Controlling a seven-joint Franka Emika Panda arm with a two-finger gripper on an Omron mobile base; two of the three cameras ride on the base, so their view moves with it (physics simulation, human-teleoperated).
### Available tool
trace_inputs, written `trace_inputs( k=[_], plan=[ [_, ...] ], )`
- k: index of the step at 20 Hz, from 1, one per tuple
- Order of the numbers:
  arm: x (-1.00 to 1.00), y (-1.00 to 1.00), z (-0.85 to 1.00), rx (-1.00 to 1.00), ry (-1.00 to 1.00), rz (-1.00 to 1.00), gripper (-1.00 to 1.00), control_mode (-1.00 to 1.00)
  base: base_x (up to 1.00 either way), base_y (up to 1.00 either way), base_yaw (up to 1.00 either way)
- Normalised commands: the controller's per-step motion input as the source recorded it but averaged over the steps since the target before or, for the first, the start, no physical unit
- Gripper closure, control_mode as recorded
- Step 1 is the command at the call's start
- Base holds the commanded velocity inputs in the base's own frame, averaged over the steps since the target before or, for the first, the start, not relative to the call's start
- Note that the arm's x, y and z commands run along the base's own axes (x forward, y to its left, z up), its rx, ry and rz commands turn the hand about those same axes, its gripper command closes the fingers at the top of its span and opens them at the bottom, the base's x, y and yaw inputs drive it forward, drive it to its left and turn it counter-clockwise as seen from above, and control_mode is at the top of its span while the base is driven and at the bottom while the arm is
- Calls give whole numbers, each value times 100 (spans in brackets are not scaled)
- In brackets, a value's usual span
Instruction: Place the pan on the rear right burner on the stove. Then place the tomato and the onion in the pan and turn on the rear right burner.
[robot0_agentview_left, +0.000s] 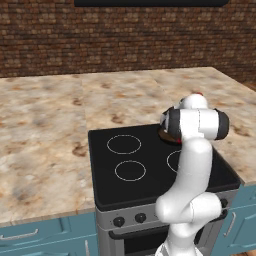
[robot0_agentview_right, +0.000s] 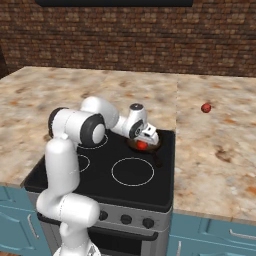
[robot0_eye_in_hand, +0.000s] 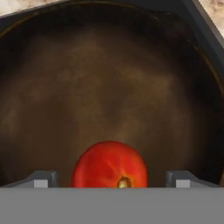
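Observation:
The pan (robot0_agentview_right: 156, 146) sits at the back right of the stove (robot0_agentview_right: 100, 186) and covers the rear right burner. Its dark brown inside (robot0_eye_in_hand: 113, 87) spreads across the hand view. The tomato (robot0_eye_in_hand: 109, 164) lies in the pan (robot0_agentview_left: 166, 135), bright orange-red, also seen as a small ball, the tomato (robot0_agentview_right: 142, 145). My gripper (robot0_agentview_right: 149, 135) hangs just over it, open. Its fingertips (robot0_eye_in_hand: 42, 179) stand apart from the tomato on both sides, with a gap at each. The onion (robot0_agentview_right: 206, 107), a small dark red bulb, rests on the counter to the right of the stove.
Three other white burner rings (robot0_agentview_right: 132, 171) mark the black cooktop (robot0_agentview_left: 105, 187). A row of black knobs (robot0_agentview_right: 126, 219) runs along the grey steel front. Marble counter (robot0_agentview_right: 215, 150) surrounds the stove, with a brick wall (robot0_agentview_right: 125, 40) behind.

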Motion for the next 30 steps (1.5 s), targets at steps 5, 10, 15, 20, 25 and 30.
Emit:
trace_inputs(
  k=[5,10,15,20,25,30],
  plan=[
    [-31,44,58,-4,-17,1,-100,-100,0,0,0],
    [-34,57,55,-5,-15,0,-100,-100,0,0,0],
    [-45,57,62,-10,-15,0,-100,-100,0,0,0],
    [-48,32,75,-15,-17,0,-100,-100,0,0,0],
    [-43,12,72,-6,-6,0,-100,-100,0,0,0],
    [-42,1,64,0,0,0,-100,-100,0,0,0]
  ],
)
